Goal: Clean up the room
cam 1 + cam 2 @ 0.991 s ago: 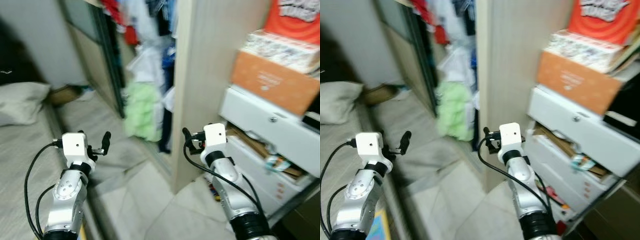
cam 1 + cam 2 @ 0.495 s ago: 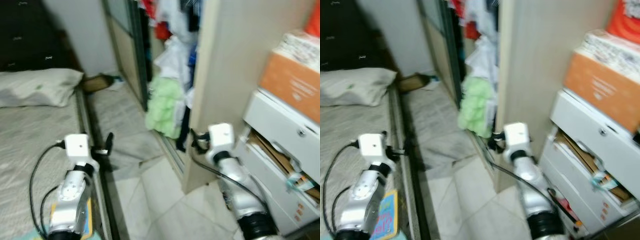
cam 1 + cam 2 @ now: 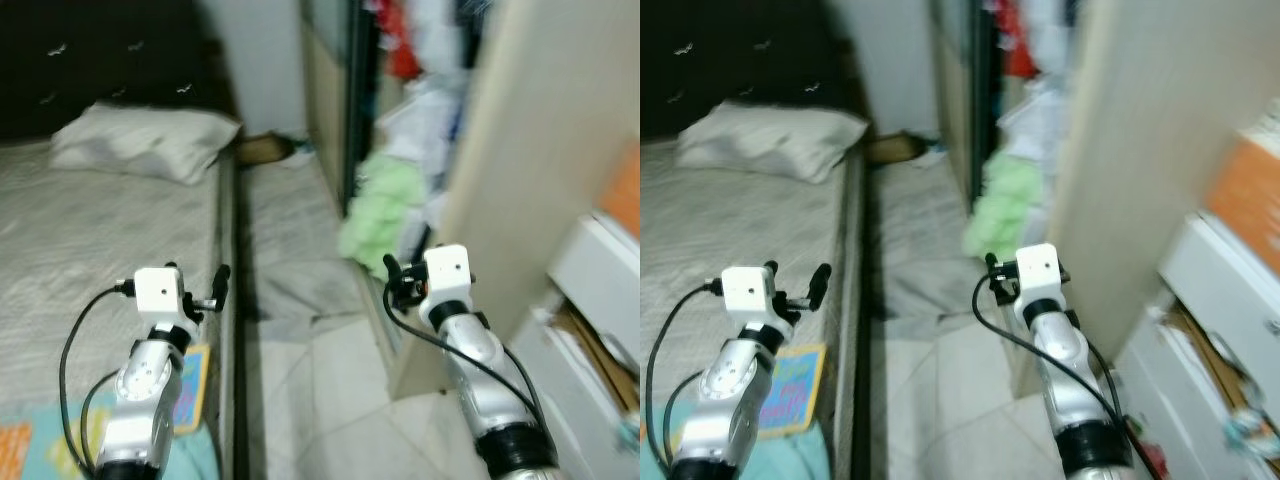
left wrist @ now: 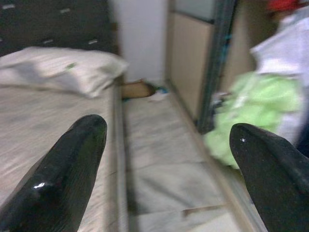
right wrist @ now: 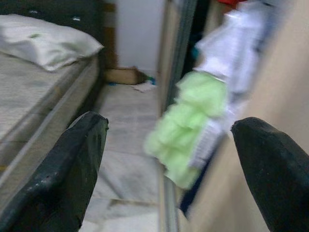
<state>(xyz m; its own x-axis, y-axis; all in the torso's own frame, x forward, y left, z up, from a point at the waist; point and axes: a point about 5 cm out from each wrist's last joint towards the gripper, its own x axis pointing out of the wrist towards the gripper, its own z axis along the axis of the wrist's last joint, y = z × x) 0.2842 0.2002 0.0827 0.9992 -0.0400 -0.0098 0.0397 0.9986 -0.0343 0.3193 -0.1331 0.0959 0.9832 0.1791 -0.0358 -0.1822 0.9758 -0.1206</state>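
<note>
On the far left I have the bed (image 3: 60, 240), with one pale pillow (image 3: 150, 150) against its dark headboard (image 3: 100, 60). A colourful book or mat (image 3: 790, 385) lies on the near end of the mattress by the bed's edge, just below my left gripper (image 3: 222, 280). That gripper hovers over the mattress edge with its fingers spread wide and nothing between them, as the left wrist view confirms.

Between the bed and the wardrobe runs a narrow strip of pale tiled floor (image 3: 290, 240). At its far end, by the wall, I make out one brown item (image 3: 262, 148), possibly a box or a shoe, with a scrap of something lighter beside it; too blurred to name.

The right gripper (image 3: 392, 272) is held up in front of the open wardrobe (image 3: 500, 150), also fully parted and empty. Just beyond it one light green garment (image 3: 380, 205) bulges out of the wardrobe at floor level, with white, red and blue clothes (image 3: 425, 60) packed above it, too blurred to count.

I judge the green garment the likeliest thing to tidy. It should be soft, light and floppy, so I'd pinch a thick fold near its middle rather than an edge. On the far right, one white drawer unit (image 3: 600, 300) sits with paper spilling out.
</note>
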